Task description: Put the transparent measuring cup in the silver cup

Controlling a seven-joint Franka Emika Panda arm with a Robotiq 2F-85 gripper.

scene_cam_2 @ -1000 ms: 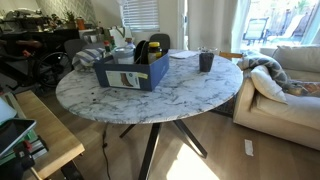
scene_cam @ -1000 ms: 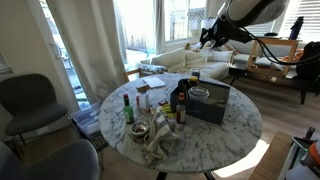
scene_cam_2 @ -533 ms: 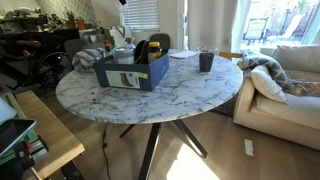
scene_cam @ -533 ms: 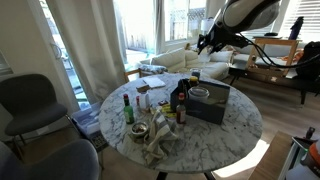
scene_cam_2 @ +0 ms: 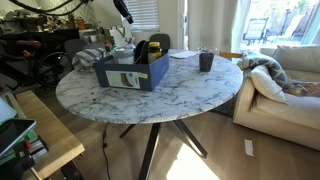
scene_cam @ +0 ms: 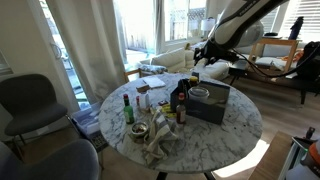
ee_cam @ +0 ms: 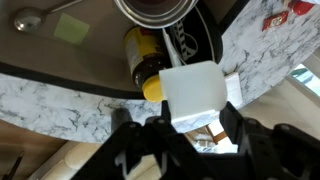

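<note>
hovering with fingers closed, the hand (ee_cam: 178, 128) grips the measuring cup (ee_cam: 193, 93), which is held above the surface (ee_cam: 60, 95) near a yellow bottle (ee_cam: 146, 65). the silver cup (ee_cam: 155, 8) sits beyond. an off-centre squeeze could likely push the cup over the edge or knock the bottle.

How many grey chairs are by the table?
2. One chair stands left of the table in an exterior view. The nearer chair sits in the bottom-left corner. Others may be hidden.
</note>
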